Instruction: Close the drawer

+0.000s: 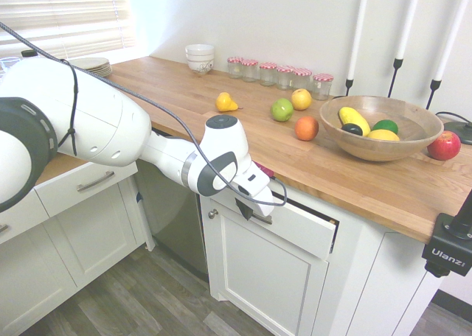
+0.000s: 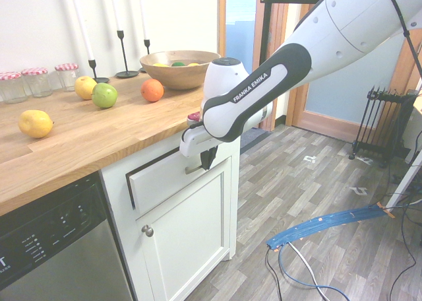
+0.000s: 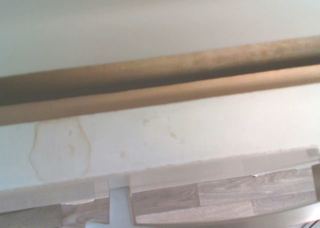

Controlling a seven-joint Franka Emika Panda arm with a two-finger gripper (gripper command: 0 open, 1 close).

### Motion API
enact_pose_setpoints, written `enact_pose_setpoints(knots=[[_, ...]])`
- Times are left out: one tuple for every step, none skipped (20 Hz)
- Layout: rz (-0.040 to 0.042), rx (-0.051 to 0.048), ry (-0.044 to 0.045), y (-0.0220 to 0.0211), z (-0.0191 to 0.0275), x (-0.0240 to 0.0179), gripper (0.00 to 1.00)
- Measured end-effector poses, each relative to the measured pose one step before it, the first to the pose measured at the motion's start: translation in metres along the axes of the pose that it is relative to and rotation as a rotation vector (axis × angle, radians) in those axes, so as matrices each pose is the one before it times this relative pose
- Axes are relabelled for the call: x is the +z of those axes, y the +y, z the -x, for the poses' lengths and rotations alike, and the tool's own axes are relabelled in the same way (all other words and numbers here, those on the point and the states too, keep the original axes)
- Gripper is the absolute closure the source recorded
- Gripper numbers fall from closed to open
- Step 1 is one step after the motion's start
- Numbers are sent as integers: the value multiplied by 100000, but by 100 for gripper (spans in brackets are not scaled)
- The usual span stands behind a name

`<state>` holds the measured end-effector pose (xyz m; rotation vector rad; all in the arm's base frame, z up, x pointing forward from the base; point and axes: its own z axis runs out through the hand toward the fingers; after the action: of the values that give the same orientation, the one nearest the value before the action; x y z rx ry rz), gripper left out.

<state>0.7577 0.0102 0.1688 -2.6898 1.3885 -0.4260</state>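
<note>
Drawer (image 1: 295, 229) sits under the wooden countertop (image 1: 221, 130), above the white cabinet door (image 1: 258, 277), pulled out just slightly with a thin dark gap showing along its top and side. Gripper (image 1: 245, 211) has fingers pressed together, nothing between them, pointing steeply down right at the drawer front by the handle. Wrist view is close and blurry: white panel, wood edge, floor.

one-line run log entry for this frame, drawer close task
stage: pushing drawer shut | drawer: slightly ajar, dark gap visible | gripper: shut, at drawer front by handle | holding: nothing | countertop: fruit, wooden bowl
</note>
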Motion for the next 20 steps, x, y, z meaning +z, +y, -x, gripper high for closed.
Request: enact_pose_setpoints(knots=[[-633,312,640,-268,-193,-85,100],[-460,258,554,-227,-145,25,100],[-481,283,535,-240,-123,14,100],[-410,281,397,-226,-87,31,100],[-410,289,442,-214,-108,39,100],[-328,261,407,-172,-94,83,100],[-383,277,458,-207,-116,72,100],[-341,362,407,-192,-100,88,100],[-111,390,250,-151,-90,89,100],[338,299,-144,-54,-45,114,100],[221,181,-146,-89,-56,40,100],[130,123,-87,-63,-52,-2,100],[97,99,-66,-29,-35,-19,100],[53,51,-35,4,-9,-1,100],[135,6,-114,6,10,6,100],[502,10,-481,5,46,-1,100],[806,-205,-1127,-37,90,-84,100],[2039,-791,-2627,47,215,-136,100],[2507,-1088,-3005,72,183,-377,100],[2738,-941,-2644,242,112,-533,100]])
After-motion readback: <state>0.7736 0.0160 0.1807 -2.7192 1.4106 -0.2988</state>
